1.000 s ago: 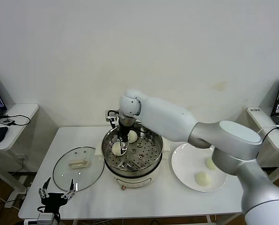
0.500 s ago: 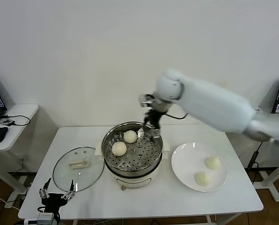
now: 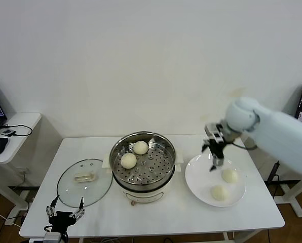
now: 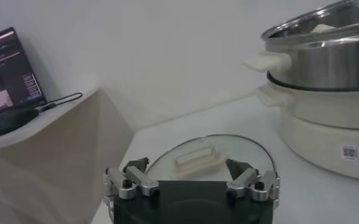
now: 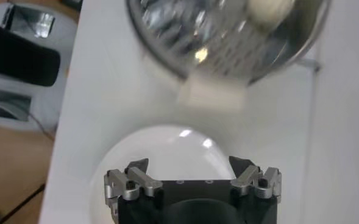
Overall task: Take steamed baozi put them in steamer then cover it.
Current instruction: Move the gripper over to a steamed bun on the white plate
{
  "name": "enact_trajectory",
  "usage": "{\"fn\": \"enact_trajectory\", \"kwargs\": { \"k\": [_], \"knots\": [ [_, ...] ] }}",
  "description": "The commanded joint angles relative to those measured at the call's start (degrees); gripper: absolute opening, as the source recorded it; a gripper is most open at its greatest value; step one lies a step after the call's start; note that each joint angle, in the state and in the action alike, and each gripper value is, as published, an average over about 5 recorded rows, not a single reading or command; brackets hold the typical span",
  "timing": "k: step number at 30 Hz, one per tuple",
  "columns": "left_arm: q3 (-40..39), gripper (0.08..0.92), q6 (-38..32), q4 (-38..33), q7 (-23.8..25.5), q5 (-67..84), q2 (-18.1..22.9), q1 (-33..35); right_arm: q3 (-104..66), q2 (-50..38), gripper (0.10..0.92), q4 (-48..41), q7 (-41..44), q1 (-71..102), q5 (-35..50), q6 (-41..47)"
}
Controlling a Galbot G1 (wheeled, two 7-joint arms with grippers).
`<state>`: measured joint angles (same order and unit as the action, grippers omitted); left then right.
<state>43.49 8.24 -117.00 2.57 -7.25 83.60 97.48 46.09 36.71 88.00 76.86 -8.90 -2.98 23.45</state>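
Two buns sit in the steamer (image 3: pixel 143 164) already — one (image 3: pixel 140 147) toward the back, one (image 3: pixel 128 160) on its left side. Two more wait on the white plate (image 3: pixel 199 177): one (image 3: pixel 230 175) toward its right edge, the other (image 3: pixel 219 192) nearer the front. The glass lid (image 3: pixel 84 181) lies flat on the worktop (image 3: pixel 161 215) left of the steamer.

Biggest risk I'd guess from here is the squeeze. Those buns look soft and smooth, so a hard pinch could dent one, and an off-centre pinch could roll it across the plate or nudge it into its neighbour, since the two sit close together.

The right hand (image 3: pixel 214 158) hangs over the plate's back edge, just left of the nearer-right bun, fingers spread wide, holding nothing and not touching anything. The left hand (image 3: pixel 65 210) is parked low at the front-left edge of the worktop, near the lid — spread wide too, and empty.
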Motion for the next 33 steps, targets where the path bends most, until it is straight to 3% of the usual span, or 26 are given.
{"fn": "enact_trajectory", "kwargs": {
  "k": [1,9,33],
  "knots": [
    [0.0,0.823,0.0,0.8,0.0,-0.8,0.4,0.7,-9.0,-5.2,0.823,-1.1,-0.4,17.6,-8.5,-3.3],
    [0.2,0.823,0.0,1.5,-0.1,-1.0,0.6,0.9,-10.9,0.9,0.823,-7.4,-2.4,20.4,-11.3,-4.3],
    [0.3,0.823,-0.1,3.4,-0.1,-1.3,0.3,-0.2,-11.4,3.8,0.823,-10.1,-4.2,22.7,-13.1,-3.3]
  ]
}}
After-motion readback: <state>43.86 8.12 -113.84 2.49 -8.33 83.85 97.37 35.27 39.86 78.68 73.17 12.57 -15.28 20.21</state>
